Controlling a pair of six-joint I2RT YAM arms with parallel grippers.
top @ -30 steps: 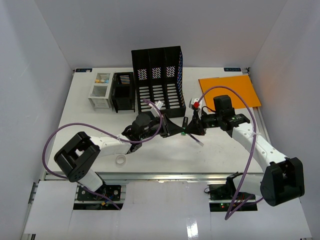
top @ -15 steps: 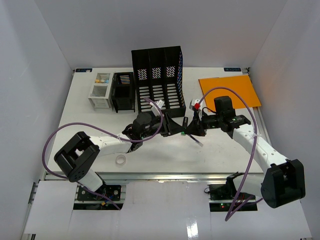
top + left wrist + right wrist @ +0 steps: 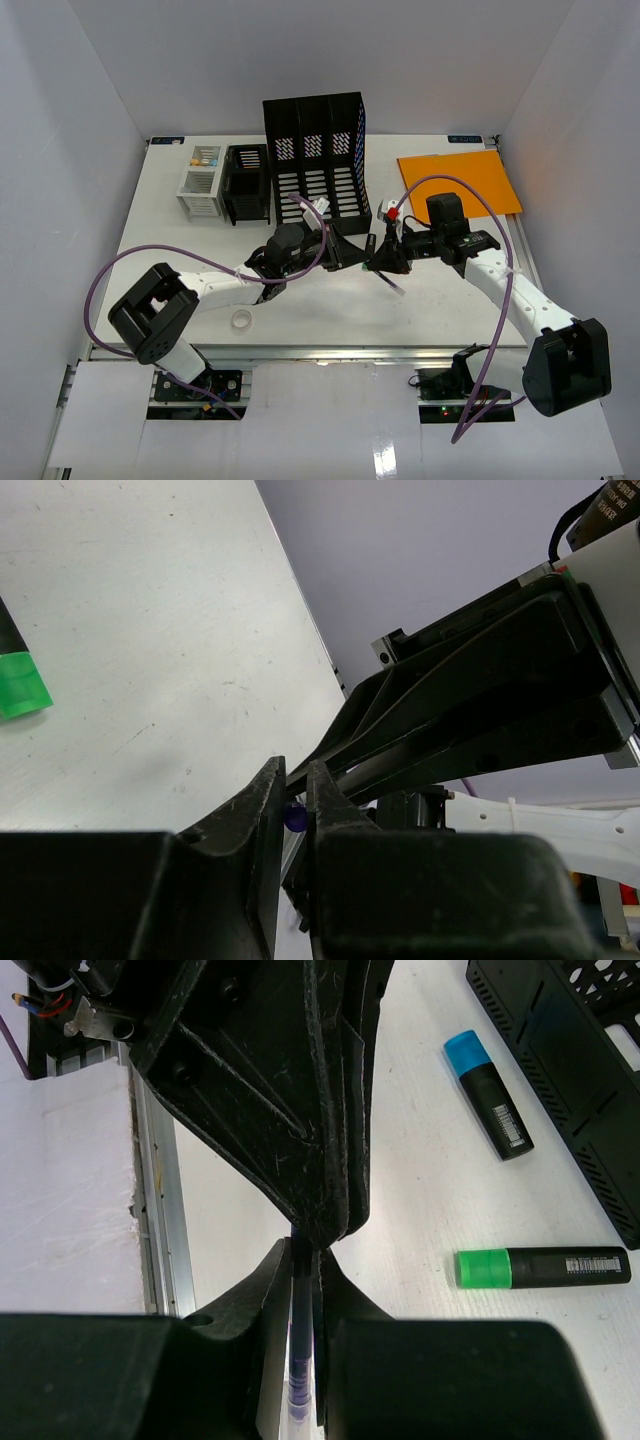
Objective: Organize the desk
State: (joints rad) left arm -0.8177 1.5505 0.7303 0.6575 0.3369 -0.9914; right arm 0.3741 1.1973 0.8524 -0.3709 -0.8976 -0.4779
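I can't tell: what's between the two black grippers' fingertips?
A thin translucent purple-tipped pen, pinched by the left gripper and right gripper; both wrist views show it.

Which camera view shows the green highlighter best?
The right wrist view: the green highlighter lies whole there, clear from end to end. The left wrist view shows only its green cap and part of its black body at the picture's left edge. The top external view gives only its black body and a tiny green speck.

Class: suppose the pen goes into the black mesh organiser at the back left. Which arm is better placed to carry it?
Left, probably. The left gripper pinches the pen by its purple end, and the black mesh organiser stands on its side; the right gripper, also clamping the pen, would reach across.
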